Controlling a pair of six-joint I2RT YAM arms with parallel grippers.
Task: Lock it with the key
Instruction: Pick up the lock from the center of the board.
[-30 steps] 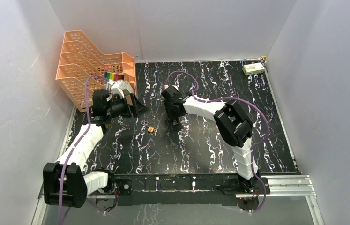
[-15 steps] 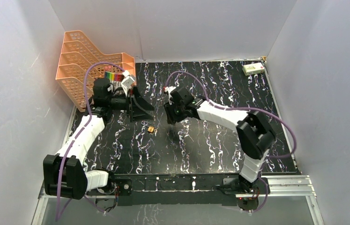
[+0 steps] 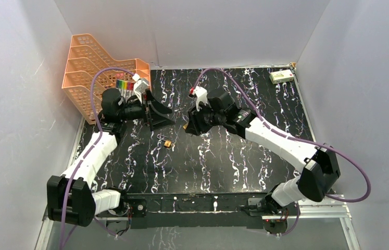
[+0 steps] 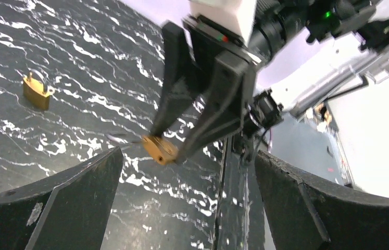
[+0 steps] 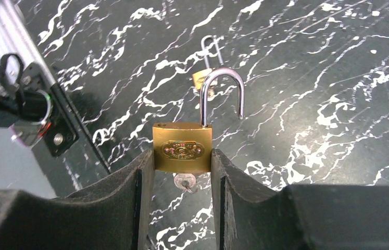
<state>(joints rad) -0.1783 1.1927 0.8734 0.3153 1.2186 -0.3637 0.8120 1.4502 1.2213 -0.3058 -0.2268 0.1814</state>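
Robot test cell in a lab: a boxed-in bench, not a home or a shop.

Plain pale grey panel walls (image 3: pixel 192 31) close in three sides of a black tabletop with white marble veining (image 3: pixel 234 161). No room furniture shows past the panels. A white-and-black jointed robot arm (image 3: pixel 90 156) is bolted at the near left and its twin (image 3: pixel 280 143) at the near right. Both sit on a bare aluminium rail frame (image 3: pixel 317 205) along the table's near edge. A loose purple cable (image 3: pixel 217 70) loops in the open over the right arm. Props are few: a stack of orange plastic mesh trays (image 3: pixel 93 67) in the far left corner and a small white-and-green box (image 3: pixel 281 76) in the far right corner.
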